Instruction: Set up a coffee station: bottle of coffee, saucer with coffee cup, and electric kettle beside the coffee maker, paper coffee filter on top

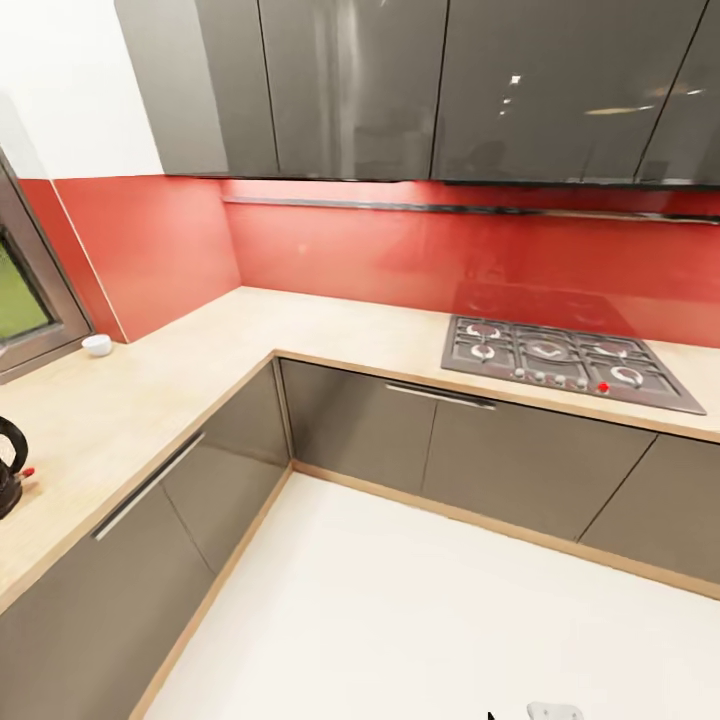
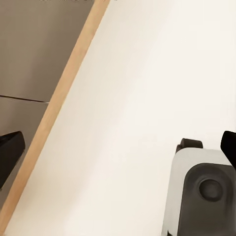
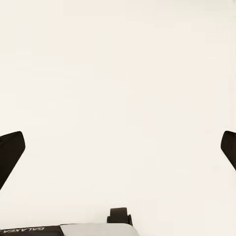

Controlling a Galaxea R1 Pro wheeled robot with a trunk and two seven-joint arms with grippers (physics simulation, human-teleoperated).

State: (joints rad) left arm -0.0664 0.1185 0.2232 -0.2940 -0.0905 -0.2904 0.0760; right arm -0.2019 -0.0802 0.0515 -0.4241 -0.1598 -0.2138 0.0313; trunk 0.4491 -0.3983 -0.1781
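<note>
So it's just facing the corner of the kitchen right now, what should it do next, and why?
Probably turn left toward the electric kettle at the picture's left edge. Both pincers, left and right, hang open and empty over the floor, and the kettle and the small white coffee cup both sit on that left stretch of the kitchen countertop.

Red backsplash (image 1: 400, 250), glossy grey cabinets (image 1: 400, 90), pale floor (image 1: 420, 620).

The head camera looked down from high up at the corner countertop (image 1: 200, 370) and the floor (image 1: 420, 620). Both wrist cameras faced down at that same pale floor (image 3: 118, 73), the left one near the cupboards (image 2: 34, 54).
</note>
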